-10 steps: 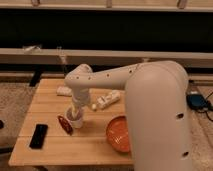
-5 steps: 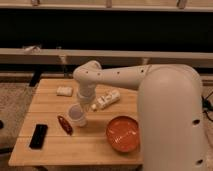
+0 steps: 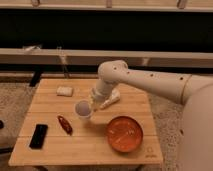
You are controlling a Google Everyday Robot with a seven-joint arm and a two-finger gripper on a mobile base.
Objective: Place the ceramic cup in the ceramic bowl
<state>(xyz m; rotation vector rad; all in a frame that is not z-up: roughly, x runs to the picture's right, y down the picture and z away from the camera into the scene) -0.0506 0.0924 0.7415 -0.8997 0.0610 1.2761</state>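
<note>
A white ceramic cup [image 3: 82,109] hangs tilted over the middle of the wooden table [image 3: 90,145], its mouth facing the camera. My gripper [image 3: 93,102] is at the cup's right rim and holds it just above the tabletop. The white arm reaches in from the right. The orange-red ceramic bowl [image 3: 124,133] sits on the table to the front right of the cup, empty, about a cup's width away from it.
A black phone [image 3: 38,135] lies at the front left. A red-brown item [image 3: 64,124] lies beside it. A pale sponge-like block [image 3: 64,91] sits at the back left. A white bottle [image 3: 110,100] lies behind the gripper. A pale railing runs behind the table.
The arm has carried the cup to the right and up off the table, away from the red-brown item and closer to the bowl.
</note>
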